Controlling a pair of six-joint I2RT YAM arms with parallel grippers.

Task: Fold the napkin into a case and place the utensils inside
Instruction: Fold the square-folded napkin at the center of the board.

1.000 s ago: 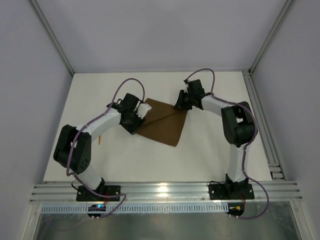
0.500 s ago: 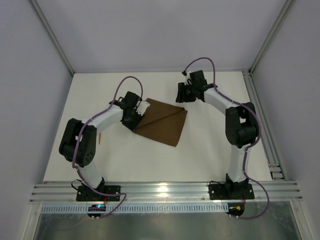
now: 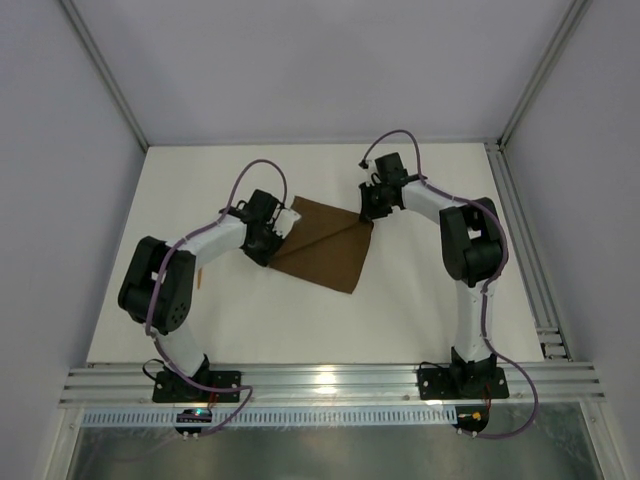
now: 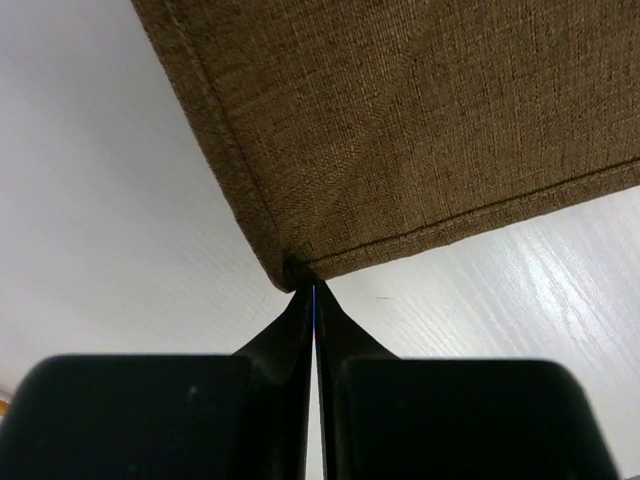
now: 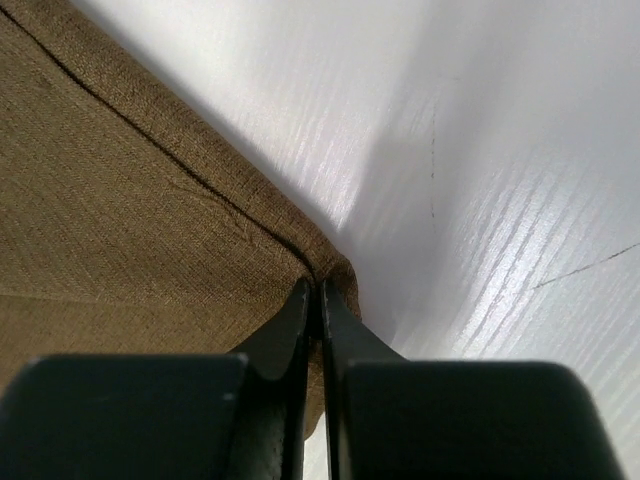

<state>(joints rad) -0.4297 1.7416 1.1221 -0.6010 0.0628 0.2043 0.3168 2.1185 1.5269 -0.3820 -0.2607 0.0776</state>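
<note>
The napkin (image 3: pixel 325 245) is laid flat near the middle of the tabletop (image 3: pixel 420 290), with a diagonal crease across it. Its 8 o'clock corner is pinched by the clenched left end effector (image 4: pixel 313 295). Its 2 o'clock corner is grasped by the closed right end effector (image 5: pixel 320 290).

Napkin (image 3: pixel 322 245): dk brown woven cloth w/ stitched hem, approx. square. Lies flat mid-table (image 3: pixel 400 300), turned diamond-wise. Diagonal crease runs from R corner toward L edge. Corner tips slightly bunched. One utensil (image 3: pixel 200 279): thin orange-tan sliver, well L of napkin, too small to tell type.
</note>
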